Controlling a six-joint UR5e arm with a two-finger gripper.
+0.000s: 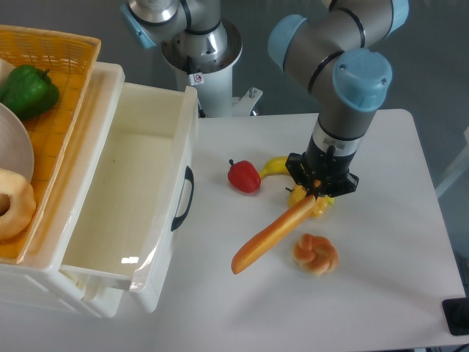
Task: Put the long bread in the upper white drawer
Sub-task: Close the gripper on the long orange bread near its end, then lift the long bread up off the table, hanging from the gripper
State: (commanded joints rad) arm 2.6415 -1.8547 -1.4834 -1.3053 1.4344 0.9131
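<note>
The long bread (272,235) is a slim golden-orange stick slanting from lower left up to the right, its upper end pinched in my gripper (316,196), which is shut on it. Its lower end hangs well above the white table. The upper white drawer (139,198) stands pulled open at the left with a dark curved handle (187,198) on its front and nothing inside. The drawer's near corner lies well left of the bread's free end.
A red pepper (244,176) and a yellow banana (277,166) lie just left of the gripper. A knotted round bun (315,254) sits below the bread. A yellow woven basket (44,81) with a green pepper (28,91) tops the drawer unit at far left.
</note>
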